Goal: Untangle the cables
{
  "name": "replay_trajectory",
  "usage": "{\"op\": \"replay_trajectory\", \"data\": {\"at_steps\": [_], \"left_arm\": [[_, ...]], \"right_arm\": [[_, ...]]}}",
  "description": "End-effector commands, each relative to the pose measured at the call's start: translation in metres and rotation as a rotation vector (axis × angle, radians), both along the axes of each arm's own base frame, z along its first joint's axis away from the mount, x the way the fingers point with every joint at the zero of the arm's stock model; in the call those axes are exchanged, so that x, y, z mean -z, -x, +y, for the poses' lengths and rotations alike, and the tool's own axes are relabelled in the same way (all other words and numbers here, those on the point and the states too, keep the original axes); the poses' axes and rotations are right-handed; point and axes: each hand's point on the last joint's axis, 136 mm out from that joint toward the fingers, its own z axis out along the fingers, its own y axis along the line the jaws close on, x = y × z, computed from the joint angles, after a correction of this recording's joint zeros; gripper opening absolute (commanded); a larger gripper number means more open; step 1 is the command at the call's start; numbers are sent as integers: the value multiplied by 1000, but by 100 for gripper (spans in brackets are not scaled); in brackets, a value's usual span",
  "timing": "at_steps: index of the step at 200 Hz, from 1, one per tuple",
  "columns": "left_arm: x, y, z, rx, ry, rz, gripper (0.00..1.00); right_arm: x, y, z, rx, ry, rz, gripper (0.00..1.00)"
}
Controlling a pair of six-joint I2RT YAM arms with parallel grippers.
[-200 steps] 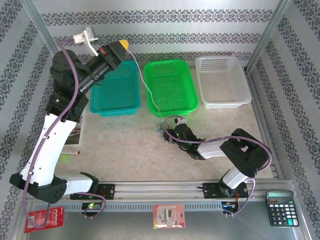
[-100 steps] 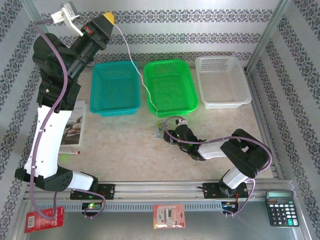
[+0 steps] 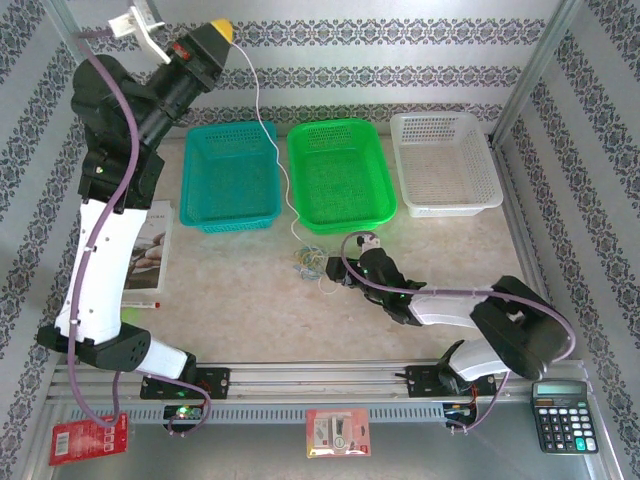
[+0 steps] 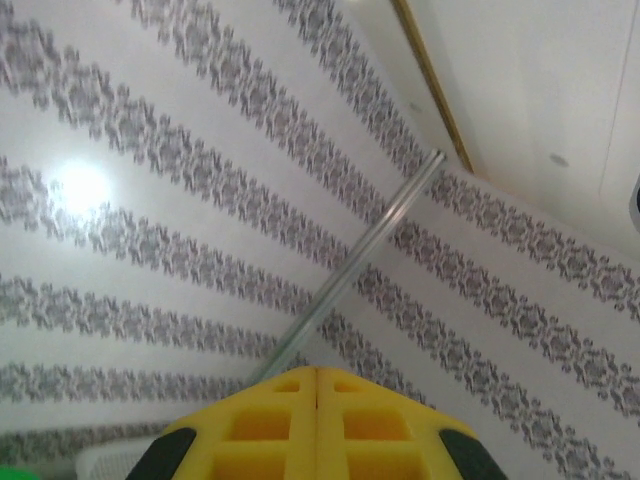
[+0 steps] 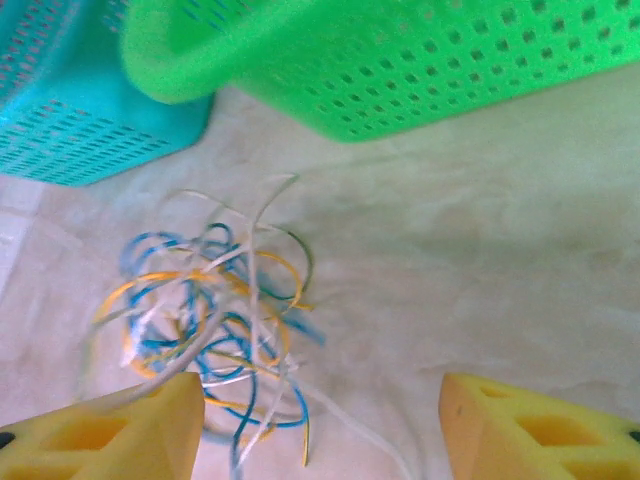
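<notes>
The cables (image 3: 310, 262) lie as a small loose tangle of cream-white, yellow-orange and blue loops on the table in front of the baskets. In the right wrist view the cables (image 5: 210, 310) sit left of centre, touching the left finger. My right gripper (image 5: 320, 430) is open with cables showing between its yellow fingers; from above the right gripper (image 3: 345, 275) lies just right of the tangle. My left gripper (image 3: 222, 30) is raised high at the back left, shut, and a white cable (image 3: 289, 195) runs from its tip down to the tangle. The left gripper (image 4: 316, 372) faces the wall.
A teal basket (image 3: 230, 175), a green basket (image 3: 340, 170) and a white basket (image 3: 445, 160) stand in a row at the back. A booklet (image 3: 150, 255) lies at the left. A calculator (image 3: 565, 415) sits at the front right.
My left arm has risen higher and back, drawing the white cable up. The right gripper has risen a little and opened wider.
</notes>
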Motion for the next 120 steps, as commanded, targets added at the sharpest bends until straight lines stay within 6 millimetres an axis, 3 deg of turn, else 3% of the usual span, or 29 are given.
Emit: {"op": "replay_trajectory", "data": {"at_steps": [1,25,51,94,120], "left_arm": [[0,6,-10,98,24,-5,0],[-1,11,-15,135,32,-8,0],[-5,14,-19,161,44,-15,0],[-21,27,-21,187,70,-50,0],[-36,37,-20,194,93,-84,0]], "right_arm": [[-12,12,0,-56,17,-17,66],[-39,10,3,-87,11,-78,68],[-70,1,20,-144,1,-154,70],[-91,-26,52,-196,7,-227,71],[-91,-43,72,-209,8,-247,70]]}}
